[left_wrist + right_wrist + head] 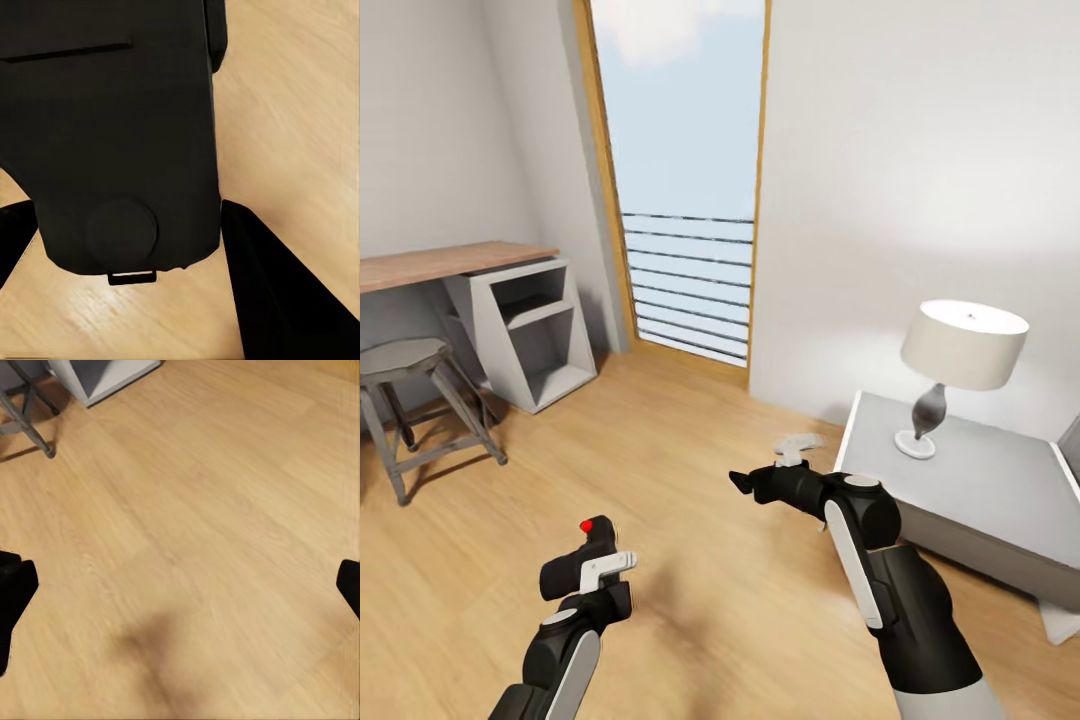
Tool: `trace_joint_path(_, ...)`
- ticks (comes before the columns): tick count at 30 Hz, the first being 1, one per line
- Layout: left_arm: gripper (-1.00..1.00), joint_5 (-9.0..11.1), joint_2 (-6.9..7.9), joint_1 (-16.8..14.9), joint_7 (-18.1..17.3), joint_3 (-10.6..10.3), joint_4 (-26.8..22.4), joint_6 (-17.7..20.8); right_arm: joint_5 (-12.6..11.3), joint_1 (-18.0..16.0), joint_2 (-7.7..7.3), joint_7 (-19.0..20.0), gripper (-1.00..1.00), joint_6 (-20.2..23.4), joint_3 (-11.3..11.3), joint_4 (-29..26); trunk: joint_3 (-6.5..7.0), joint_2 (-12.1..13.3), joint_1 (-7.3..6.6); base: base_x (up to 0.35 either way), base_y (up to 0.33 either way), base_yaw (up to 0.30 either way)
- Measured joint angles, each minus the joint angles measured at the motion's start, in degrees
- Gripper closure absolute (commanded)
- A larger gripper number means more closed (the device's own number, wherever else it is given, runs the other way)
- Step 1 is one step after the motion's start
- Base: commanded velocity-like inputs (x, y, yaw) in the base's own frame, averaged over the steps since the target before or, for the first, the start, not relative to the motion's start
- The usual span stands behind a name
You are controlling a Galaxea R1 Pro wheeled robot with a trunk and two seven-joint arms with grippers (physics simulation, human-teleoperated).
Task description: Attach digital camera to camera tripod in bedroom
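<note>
Room: pale walls meet a light wood floor [690,470]; a tall window [682,170] with a wooden frame and dark horizontal rails stands in the far wall, sky behind it.
Counter: a wood-topped counter [445,262] runs along the wall at the head view's left, with a grey open shelf unit [532,330] under its far end.
Bedside cabinet: a grey cabinet [1000,490] sits at the head view's right, against the wall.
Stool: a grey round stool [405,360] on metal legs stands in front of the counter; its legs also show at the edge of the right wrist view [30,424].
Lamp: a lamp [963,345] with a cream shade and dark base stands on the cabinet, near its far edge.
Right claw: the right claw [743,484] is held out over bare floor, well apart from the cabinet; its fingers [13,592] sit at opposite edges of the wrist picture, spread wide, nothing between them.
Left claw: the left claw [585,565] is clamped on the camera, low over the floor.
Camera: the black camera [112,127] sits between the left fingers [277,292], its red button [587,524] on top in the head view.
</note>
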Motion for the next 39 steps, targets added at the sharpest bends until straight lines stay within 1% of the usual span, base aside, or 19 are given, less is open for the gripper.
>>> trace_joint_path(4, 1.0, 0.0, -0.02, 0.0, 0.0, 0.1, 0.0, 0.0, 0.0, 0.0, 0.0, 0.0, -1.0, -0.1, 0.1, 0.0, 0.0, 0.0, 0.0, 0.005, -0.007, 0.293)
trace_joint_path(15, 1.0, 0.0, 0.03, 0.0, 0.0, 0.2, 0.0, 0.0, 0.0, 0.1, 0.0, -0.1, -1.0, -0.2, 0.1, 0.0, 0.0, 0.0, -0.01, 0.123, -0.112, 0.294)
trace_joint_path(32, 1.0, 0.0, -0.02, 0.0, -0.1, 0.3, -0.1, 0.0, 0.0, 0.1, 0.0, -0.1, -1.0, -0.2, 0.3, 0.0, 0.0, 0.0, 0.0, 0.013, -0.01, 0.294)
trace_joint_path(39, 1.0, 0.0, -0.04, 0.0, -0.1, 0.3, -0.1, 0.0, 0.0, 0.1, 0.0, -0.1, -1.0, -0.2, 0.3, 0.0, 0.0, 0.0, -0.02, 0.178, -0.119, 0.294)
